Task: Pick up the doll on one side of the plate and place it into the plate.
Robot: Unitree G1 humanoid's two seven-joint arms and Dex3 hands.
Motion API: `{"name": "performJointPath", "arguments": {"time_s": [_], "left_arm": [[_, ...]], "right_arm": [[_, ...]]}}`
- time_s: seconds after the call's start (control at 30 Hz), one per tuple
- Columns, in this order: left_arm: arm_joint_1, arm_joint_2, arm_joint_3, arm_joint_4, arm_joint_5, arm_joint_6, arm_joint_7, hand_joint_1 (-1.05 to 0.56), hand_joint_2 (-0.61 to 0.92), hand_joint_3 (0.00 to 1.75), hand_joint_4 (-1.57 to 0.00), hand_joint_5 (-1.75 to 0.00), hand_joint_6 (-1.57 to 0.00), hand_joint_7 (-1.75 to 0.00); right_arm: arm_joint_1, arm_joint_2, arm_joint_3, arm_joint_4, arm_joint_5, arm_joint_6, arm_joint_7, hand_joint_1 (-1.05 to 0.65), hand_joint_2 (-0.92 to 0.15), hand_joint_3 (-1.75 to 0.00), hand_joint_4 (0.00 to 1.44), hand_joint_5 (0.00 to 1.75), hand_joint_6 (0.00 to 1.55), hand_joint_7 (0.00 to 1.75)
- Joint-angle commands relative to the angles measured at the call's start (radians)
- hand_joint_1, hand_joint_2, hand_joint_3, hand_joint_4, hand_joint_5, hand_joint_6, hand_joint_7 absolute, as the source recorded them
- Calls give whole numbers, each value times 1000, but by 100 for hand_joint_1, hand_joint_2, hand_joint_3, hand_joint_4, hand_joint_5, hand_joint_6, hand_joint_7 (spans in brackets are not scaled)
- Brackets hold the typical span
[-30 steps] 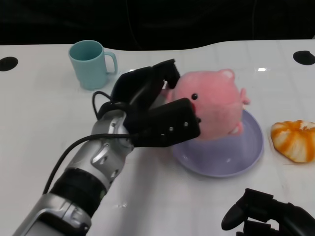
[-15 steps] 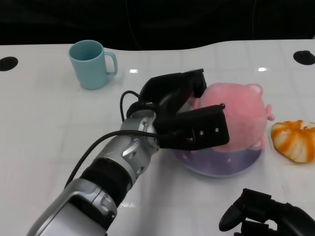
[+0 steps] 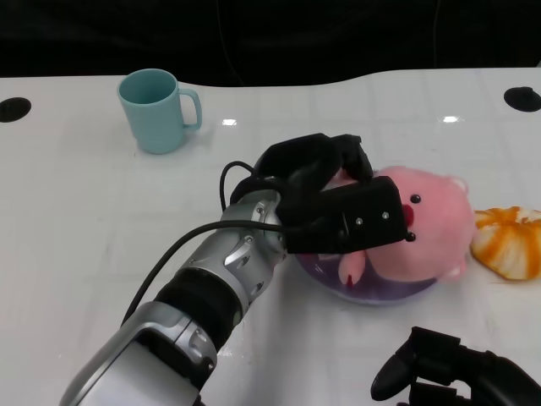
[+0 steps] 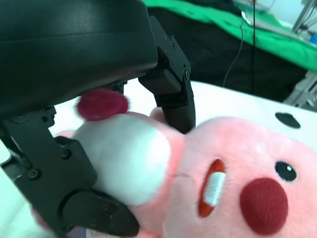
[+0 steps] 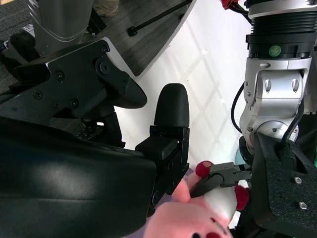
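A glossy white table runs back to a dark backdrop. Nearest, the right hand hovers at the table's edge, fingers curled in with nothing in them. Beyond it, the left hand is loosening its hold on the soft pink plush doll, which lies tipped over on the round lilac plate, its far side seeming to overhang the rim towards a striped orange-and-white soft toy. To finish well, nudge the doll back over the plate's middle, then go on spreading the fingers slowly and lift straight up so nothing drags. Farthest stands a teal ceramic mug.
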Motion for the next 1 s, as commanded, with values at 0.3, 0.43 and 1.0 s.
{"name": "performJointPath", "arguments": {"time_s": [0.3,0.43,1.0], "left_arm": [[-44,92,-144,-91,142,78,-166,-82,92,46,0,-20,-13,-1],[-32,118,-153,-150,153,101,-206,-89,92,52,0,-2,-6,0],[177,305,-55,-578,69,75,-293,-95,92,56,0,0,0,0]], "right_arm": [[-4,-14,-12,-6,4,-2,0,-5,-66,-108,64,175,47,140],[-4,-14,-15,-5,5,-6,0,-4,-66,-109,64,175,47,140],[-15,-15,-24,19,1,-24,7,-4,-66,-108,63,175,46,140]]}}
